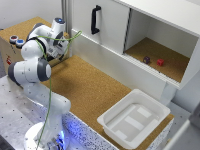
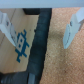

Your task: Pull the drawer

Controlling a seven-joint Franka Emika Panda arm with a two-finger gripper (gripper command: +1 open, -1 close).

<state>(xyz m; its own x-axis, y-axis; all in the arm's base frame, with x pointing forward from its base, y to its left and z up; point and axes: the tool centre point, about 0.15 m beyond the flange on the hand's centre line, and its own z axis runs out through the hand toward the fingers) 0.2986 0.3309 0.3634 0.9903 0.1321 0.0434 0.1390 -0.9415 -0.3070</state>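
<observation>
The drawer is part of a wooden box [image 1: 22, 29] at the exterior view's left; the arm hides most of its front there. The wrist view shows that wooden front [image 2: 17, 42], which bears a blue pixel-figure sticker [image 2: 21, 44], with a black bar handle [image 2: 41, 47] running across it. My gripper [image 1: 62, 52] is right at this front. In the wrist view my gripper [image 2: 41, 30] is open. One white finger [image 2: 7, 27] stands on one side of the handle and the other finger [image 2: 73, 31] on the far side. Neither finger touches the bar.
Two round buttons [image 1: 16, 40] sit on top of the wooden box. A white cabinet with a black door handle [image 1: 95, 19] stands behind, and its open compartment holds a dark piece [image 1: 146, 59] and a red piece [image 1: 160, 62]. A white tub [image 1: 134, 117] rests on the cork table.
</observation>
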